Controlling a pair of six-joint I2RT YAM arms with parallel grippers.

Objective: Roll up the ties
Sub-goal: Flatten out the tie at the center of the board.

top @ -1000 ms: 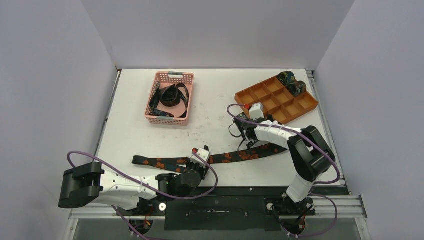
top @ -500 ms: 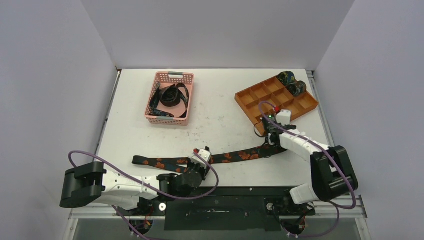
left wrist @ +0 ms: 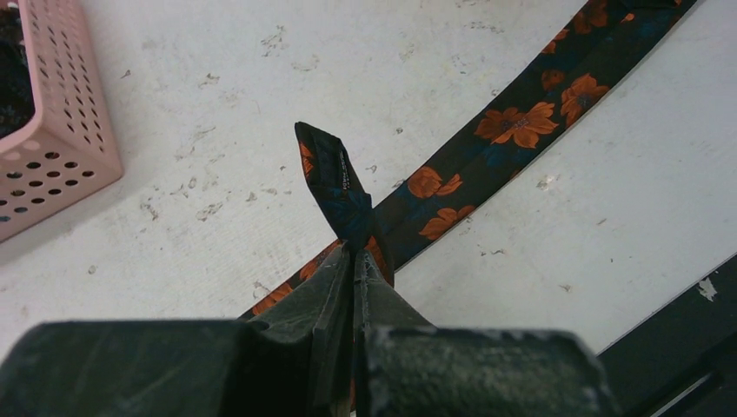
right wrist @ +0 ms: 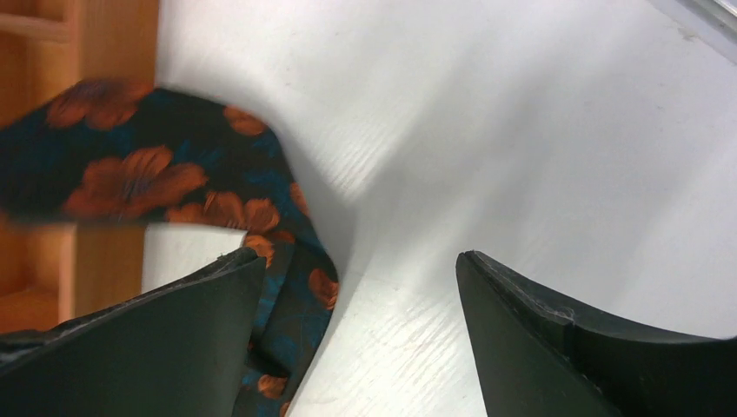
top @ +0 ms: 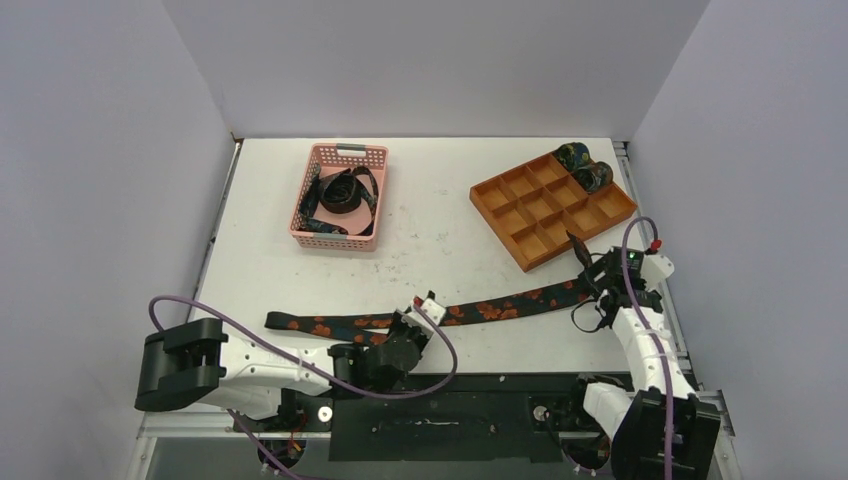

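Observation:
A long dark tie with orange flowers lies stretched along the table's front. My left gripper is shut on the narrow end of the tie, doubled back to near its middle, and the end sticks up past the left gripper. My right gripper stands open at the tie's wide right end. There the tie drapes against the left finger, with part of the tie and bare table between the jaws of the right gripper. Two rolled ties sit in the tray's far compartments.
The orange compartment tray stands just behind the right gripper, and its edge shows in the right wrist view. A pink mesh basket at the back left holds several loose ties; its corner shows in the left wrist view.
My right arm swung right near the tie's wide end and its jaws widened. The tie's right end shifted right. The left gripper moved slightly right, still pinching the tie.

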